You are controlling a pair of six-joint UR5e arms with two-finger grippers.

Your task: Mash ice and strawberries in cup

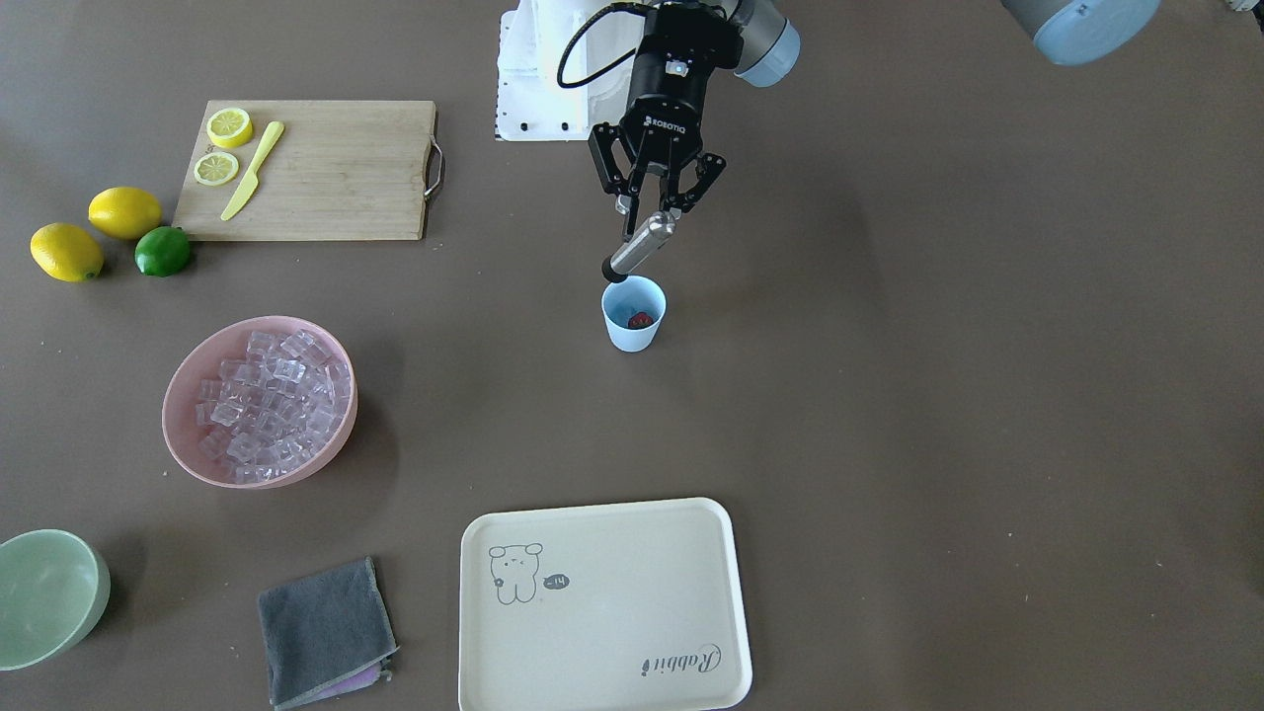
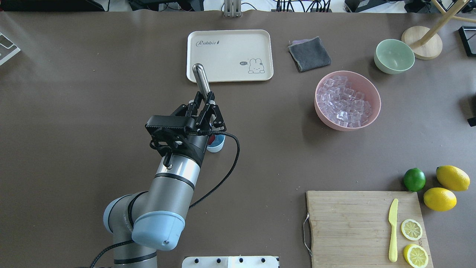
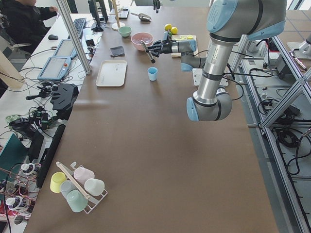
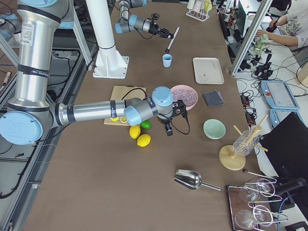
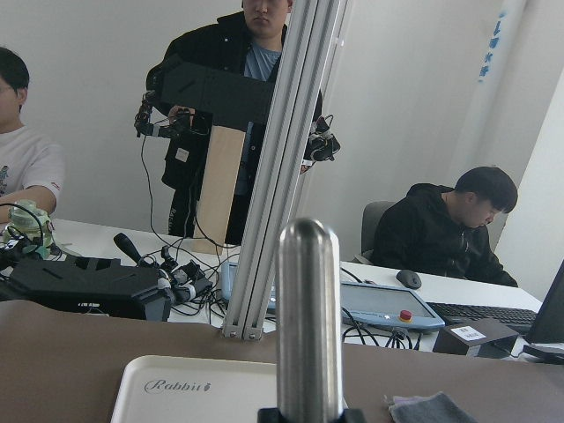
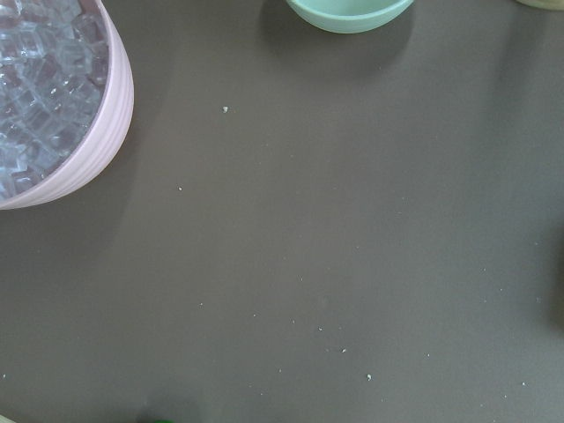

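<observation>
Left gripper (image 1: 654,209) clamped on silver metal muddler (image 1: 642,245), black tip just over small light-blue plastic cup (image 1: 633,334), frame centre; tiny red strawberry (image 1: 641,320) inside. Right gripper (image 4: 168,130): wide open.

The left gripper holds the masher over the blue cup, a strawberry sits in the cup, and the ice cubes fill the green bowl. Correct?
One slip: the ice cubes fill the pink bowl, not the green bowl, as the front-facing view shows. The left gripper does hold the masher over the blue cup, with a strawberry in it.
</observation>
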